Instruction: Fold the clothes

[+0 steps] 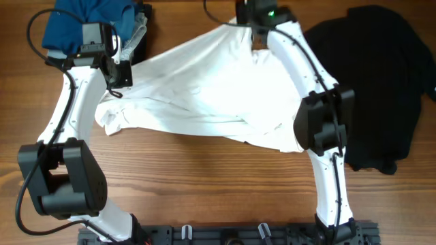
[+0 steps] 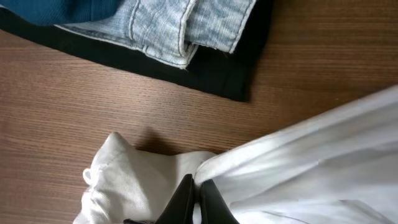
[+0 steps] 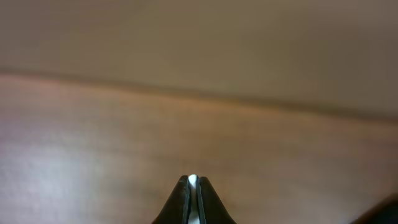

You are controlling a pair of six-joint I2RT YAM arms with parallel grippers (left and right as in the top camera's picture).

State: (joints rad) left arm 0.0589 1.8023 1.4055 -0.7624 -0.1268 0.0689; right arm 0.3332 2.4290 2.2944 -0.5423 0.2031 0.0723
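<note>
The big thin white shirt (image 1: 204, 95) lies spread across the middle of the brown wooden table (image 1: 204, 184). It is pulled a bit tight between my two arms.

My left gripper (image 2: 196, 200) is squeezed closed on a bunched bit of cloth at the shirt's left end. My right gripper (image 3: 193, 194) is closed too, at the shirt's far edge. I can see a tiny strip of white pinched between its tips, so I think it has the cloth.

The shirt looks very light and floppy. I think it will sag and wrinkle, and it could slip out if I hold only a little bit. The corners and hems look like the best places to hold, because the cloth is thicker there.

The big black piece of clothing (image 1: 381, 88) lies in a heap on the right, next to the shirt. A small pile of folded blue and jean clothes (image 1: 95, 20) sits at the far left.
</note>
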